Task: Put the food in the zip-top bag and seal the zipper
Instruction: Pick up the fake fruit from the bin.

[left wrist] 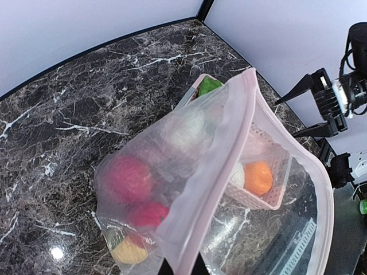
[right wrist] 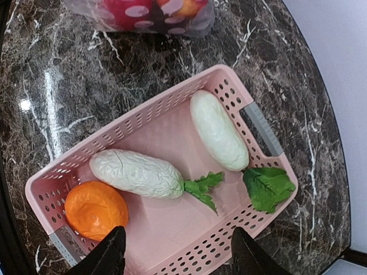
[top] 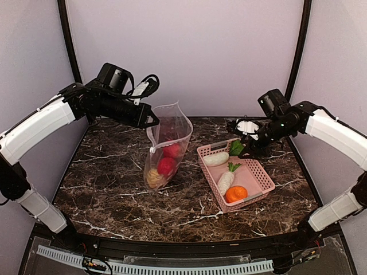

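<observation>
Bag (top: 167, 150) hangs from left gripper (top: 153, 121), apparently pinched at its zipper (left wrist: 215, 172); right gripper (right wrist: 179, 255) spreads wide above basket (right wrist: 166, 134) holding two radishes (right wrist: 137, 173) and orange (right wrist: 96, 209).

A: The table (top: 114, 189)?
B: Dark brown marble, veined white, with glossy spots.
A: The bag (top: 172, 123)?
B: Clear and crinkly, faint white round dots on it; zipper (left wrist: 229, 149) was pale pink. Through it showed two red balls (top: 167, 166) and one yellow-peach ball (top: 153, 177).
A: The basket (top: 261, 177)?
B: Pink, pierced with rows of small holes, grey handles (right wrist: 261, 129). In it lay two white radishes (top: 216, 159), wrinkle-textured, with green leaves (right wrist: 268, 188), plus one orange (top: 235, 194), bright orange.
A: The arms (top: 40, 126)?
B: White shells, black joints. The walls (top: 183, 51) behind were pale lilac-grey. Black frame posts (top: 299, 46) in the corners.
</observation>
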{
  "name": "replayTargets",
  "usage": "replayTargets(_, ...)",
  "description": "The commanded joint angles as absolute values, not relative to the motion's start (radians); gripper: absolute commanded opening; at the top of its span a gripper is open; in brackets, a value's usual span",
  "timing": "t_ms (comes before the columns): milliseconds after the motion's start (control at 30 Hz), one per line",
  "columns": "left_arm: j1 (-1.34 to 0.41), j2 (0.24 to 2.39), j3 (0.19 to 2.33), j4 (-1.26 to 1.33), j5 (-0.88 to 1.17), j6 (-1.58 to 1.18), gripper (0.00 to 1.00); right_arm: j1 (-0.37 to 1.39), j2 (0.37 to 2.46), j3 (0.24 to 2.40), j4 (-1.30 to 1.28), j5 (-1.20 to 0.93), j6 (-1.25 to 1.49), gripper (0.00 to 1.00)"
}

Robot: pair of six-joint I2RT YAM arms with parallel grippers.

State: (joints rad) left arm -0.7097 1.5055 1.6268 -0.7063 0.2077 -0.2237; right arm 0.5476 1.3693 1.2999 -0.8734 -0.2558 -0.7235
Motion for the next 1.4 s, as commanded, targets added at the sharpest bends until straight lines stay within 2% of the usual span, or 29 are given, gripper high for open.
replayTargets(0,-0.712,1.451,1.595,-0.627,0.207,-0.187,0.01,0.534,1.342,1.215,-0.860,-0.226,-0.725,0.60)
replayTargets(133,-0.711,1.429,1.561,-0.614,0.216,-0.184,0.01,0.532,1.356,1.174,-0.890,-0.230,-0.755,0.61)
replayTargets(367,-0.712,1.379,1.481,-0.611,0.225,-0.206,0.01,0.532,1.488,1.230,-1.022,-0.321,-0.722,0.65)
replayTargets(667,-0.711,1.377,1.453,-0.582,0.238,-0.228,0.01,0.532,1.603,1.239,-1.044,-0.454,-0.700,0.75)
replayTargets(767,-0.712,1.382,1.452,-0.587,0.239,-0.228,0.01,0.534,1.640,1.247,-1.065,-0.514,-0.691,0.82)
replayTargets(833,-0.712,1.385,1.450,-0.584,0.241,-0.233,0.01,0.535,1.661,1.242,-1.062,-0.517,-0.684,0.87)
replayTargets(1000,-0.712,1.393,1.443,-0.578,0.246,-0.243,0.01,0.538,1.700,1.230,-1.043,-0.508,-0.664,0.90)
replayTargets(1100,-0.712,1.392,1.434,-0.577,0.247,-0.245,0.01,0.548,1.714,1.215,-1.026,-0.482,-0.652,0.98)
replayTargets(1367,-0.711,1.396,1.425,-0.576,0.239,-0.245,0.01,0.580,1.730,1.163,-0.975,-0.398,-0.624,0.99)
